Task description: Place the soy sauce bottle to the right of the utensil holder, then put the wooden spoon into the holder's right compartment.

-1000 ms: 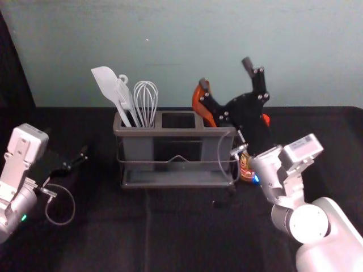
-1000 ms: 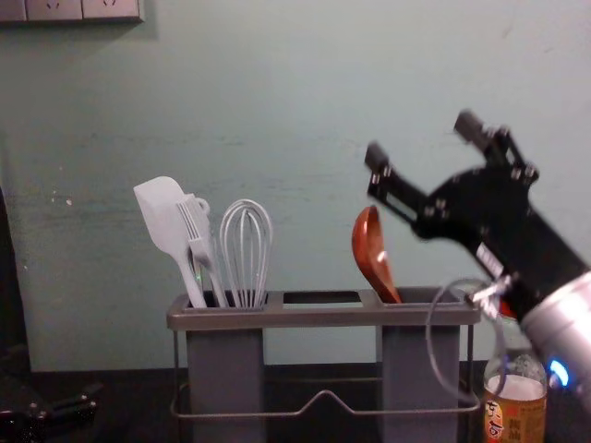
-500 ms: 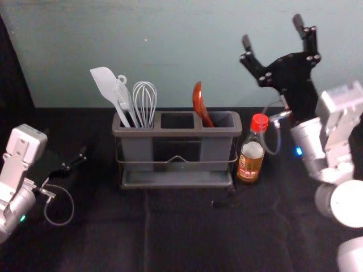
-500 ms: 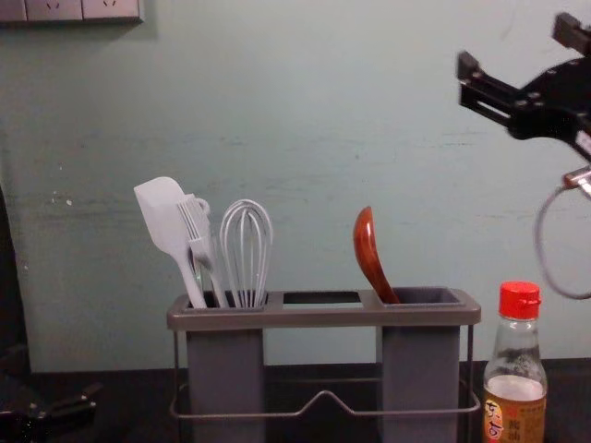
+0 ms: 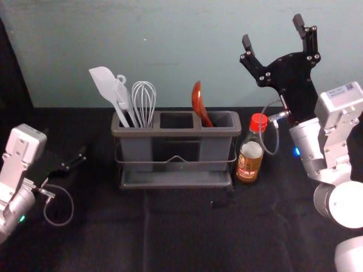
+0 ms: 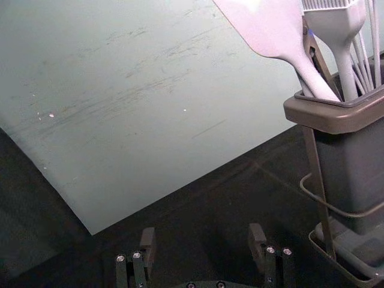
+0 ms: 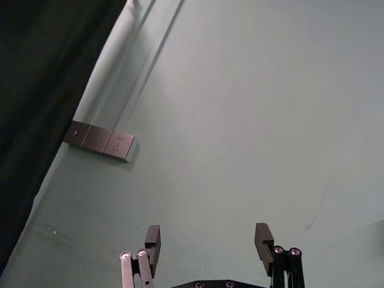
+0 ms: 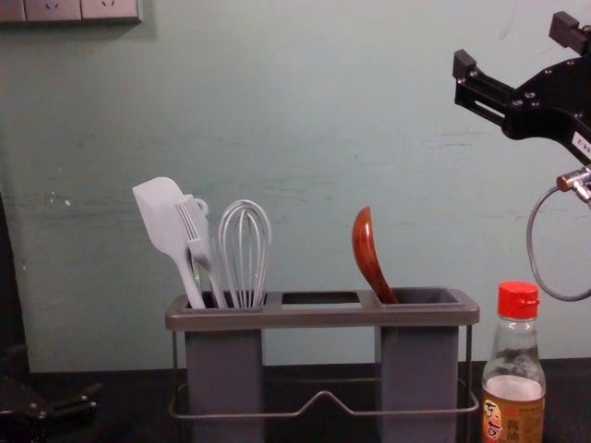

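Observation:
The utensil holder (image 5: 178,131) stands mid-table, and the wooden spoon (image 5: 198,103) leans in its right compartment, bowl up. Just right of the holder, the soy sauce bottle (image 5: 250,156) with its red cap stands upright. My right gripper (image 5: 272,33) is raised above and behind the bottle, open and holding nothing; the right wrist view has the right gripper (image 7: 207,245) facing bare wall. Parked at the left is my left gripper (image 5: 84,158); in the left wrist view the left gripper (image 6: 202,243) is open, with its fingertips wide apart.
A white spatula (image 5: 108,90), a brush and a whisk (image 5: 144,101) stand in the holder's left compartment. The holder's middle compartment (image 5: 177,120) is empty. Behind the table rises a pale green wall, with socket boxes (image 8: 81,9) at its upper left.
From above the spoon and holder, my right gripper has moved right and back, empty, uncovering the bottle. It has barely moved over the last half second. The left arm stays still.

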